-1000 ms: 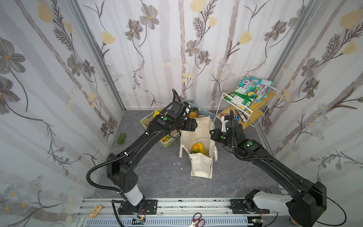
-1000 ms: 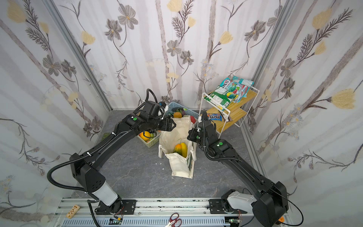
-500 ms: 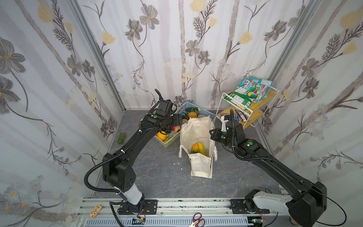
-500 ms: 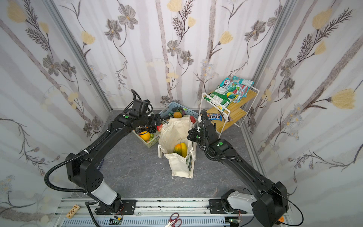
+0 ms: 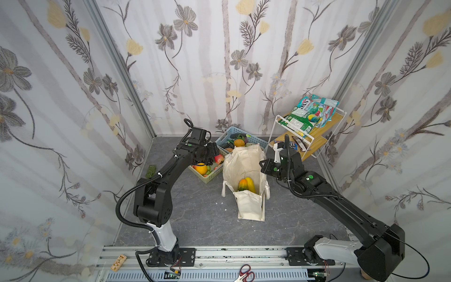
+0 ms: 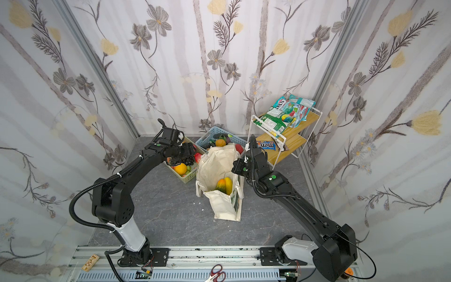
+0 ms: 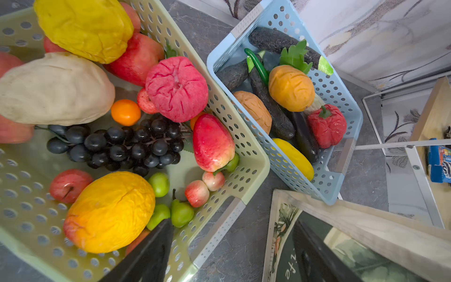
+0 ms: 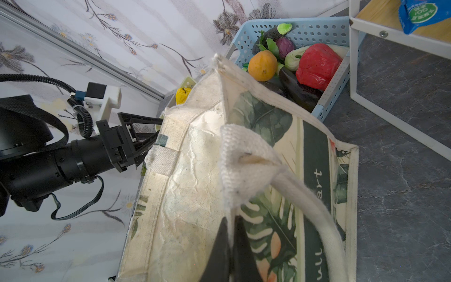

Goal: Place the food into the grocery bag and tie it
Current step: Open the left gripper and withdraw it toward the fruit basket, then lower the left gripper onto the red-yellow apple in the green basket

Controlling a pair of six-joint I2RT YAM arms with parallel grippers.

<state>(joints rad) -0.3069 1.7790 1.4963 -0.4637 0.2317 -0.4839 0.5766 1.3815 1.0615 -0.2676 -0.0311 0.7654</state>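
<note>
The grocery bag [image 5: 244, 166] stands open mid-floor, with an orange-green mango and a yellow piece [image 5: 246, 184] of food inside. My right gripper [image 8: 231, 219] is shut on the bag's rim beside a white rope handle [image 8: 305, 195] and holds that side up; it also shows in a top view [image 6: 235, 167]. My left gripper [image 7: 231, 222] is open and empty. It hangs over the near end of the green basket [image 7: 219, 219], just beside the bag. That basket holds a yellow mango [image 7: 109, 212], a red apple [image 7: 69, 185], dark grapes [image 7: 122, 146] and a beige piece [image 7: 53, 90].
A blue basket [image 5: 227, 136] of toy vegetables sits behind the bag against the back wall. At the right stands a white wire rack [image 5: 305, 136] with snack packets [image 5: 310, 114] and dark wrapped bars [image 5: 301, 144]. Scissors [image 5: 245, 276] lie on the front rail.
My left gripper has drawn back from over the bag's mouth, leftward to above the green basket. The right gripper and the bag have stayed put.
</note>
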